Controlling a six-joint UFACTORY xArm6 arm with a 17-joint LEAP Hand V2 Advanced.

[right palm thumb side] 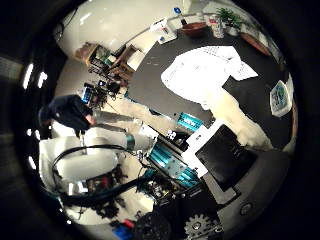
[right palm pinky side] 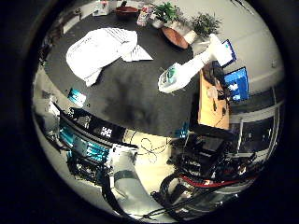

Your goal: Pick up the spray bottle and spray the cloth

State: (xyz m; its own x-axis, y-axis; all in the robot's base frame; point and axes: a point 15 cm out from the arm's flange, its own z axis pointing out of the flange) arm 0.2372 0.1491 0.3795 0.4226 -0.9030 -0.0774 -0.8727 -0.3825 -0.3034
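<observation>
A white cloth lies crumpled on a black table. A white spray bottle with a teal label stands upright on the same table, a little away from the cloth and near the table's edge. In the right thumb side palm view the cloth and the bottle show again. My right hand is high above the table and away from both. A black finger part reaches in straight and nothing is held in it.
Potted plants and a brown pot stand at the table's far side. A wooden desk with a monitor stands beside the table. A small teal card lies at the table's edge. Equipment racks stand below.
</observation>
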